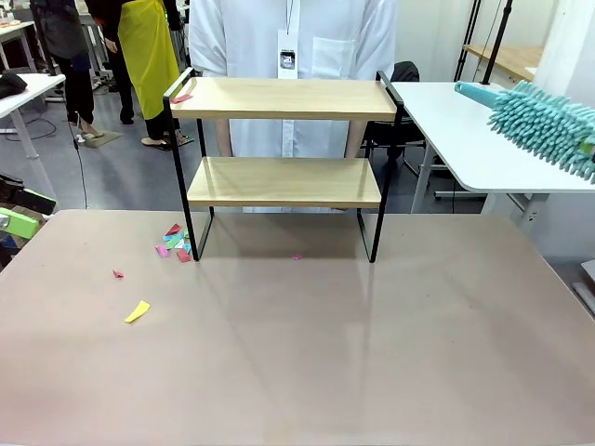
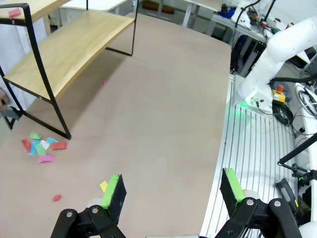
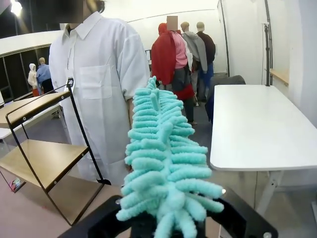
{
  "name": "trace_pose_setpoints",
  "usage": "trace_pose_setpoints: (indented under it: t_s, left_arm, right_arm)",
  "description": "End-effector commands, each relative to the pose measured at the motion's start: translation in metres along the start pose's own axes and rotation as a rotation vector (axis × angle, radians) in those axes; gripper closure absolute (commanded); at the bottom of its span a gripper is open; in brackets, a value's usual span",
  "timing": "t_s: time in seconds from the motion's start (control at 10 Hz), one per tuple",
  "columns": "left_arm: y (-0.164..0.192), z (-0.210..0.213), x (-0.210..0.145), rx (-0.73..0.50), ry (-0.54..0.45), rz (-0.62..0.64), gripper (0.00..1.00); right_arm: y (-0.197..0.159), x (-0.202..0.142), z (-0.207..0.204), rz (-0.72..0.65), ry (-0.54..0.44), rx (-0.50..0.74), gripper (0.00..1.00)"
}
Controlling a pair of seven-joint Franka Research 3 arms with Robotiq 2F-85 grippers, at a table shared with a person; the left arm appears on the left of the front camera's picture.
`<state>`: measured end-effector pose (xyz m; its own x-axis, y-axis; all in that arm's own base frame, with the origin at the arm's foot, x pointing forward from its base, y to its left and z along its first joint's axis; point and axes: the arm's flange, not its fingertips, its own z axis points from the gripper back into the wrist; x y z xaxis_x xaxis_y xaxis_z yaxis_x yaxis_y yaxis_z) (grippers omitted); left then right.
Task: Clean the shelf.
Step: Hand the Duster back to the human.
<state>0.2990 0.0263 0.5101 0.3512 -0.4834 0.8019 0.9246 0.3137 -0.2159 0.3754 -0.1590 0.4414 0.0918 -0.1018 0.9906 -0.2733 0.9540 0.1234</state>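
Observation:
The shelf, two light wood boards in a thin black frame, stands at the far middle of the table. A pink paper scrap lies on the left end of its top board. More coloured scraps lie on the table by its left front leg. A fluffy teal duster hangs in the air at the upper right. In the right wrist view the duster rises from my right gripper, which is shut on it, with the shelf to its left. My left gripper is open and holds nothing, high over the table, with the shelf ahead and to the left.
A person in a white coat stands right behind the shelf. A white table stands at the right. A yellow scrap and a small red one lie left of the middle. The table's near half is bare.

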Motion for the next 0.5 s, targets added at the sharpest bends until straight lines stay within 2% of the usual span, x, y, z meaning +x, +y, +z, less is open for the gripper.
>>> trace_pose_setpoints:
  t_s: [0.0, 0.4]
  left_arm:
    - [0.0008, 0.0004, 0.0031, 0.004, -0.016, -0.006, 0.00]
    - [0.0008, 0.0004, 0.0031, 0.004, -0.016, -0.006, 0.00]
  right_arm:
    - [0.0001, 0.0054, 0.0027, 0.002, -0.013, -0.005, 0.84]
    - [0.0001, 0.0054, 0.0027, 0.002, -0.013, -0.005, 0.84]
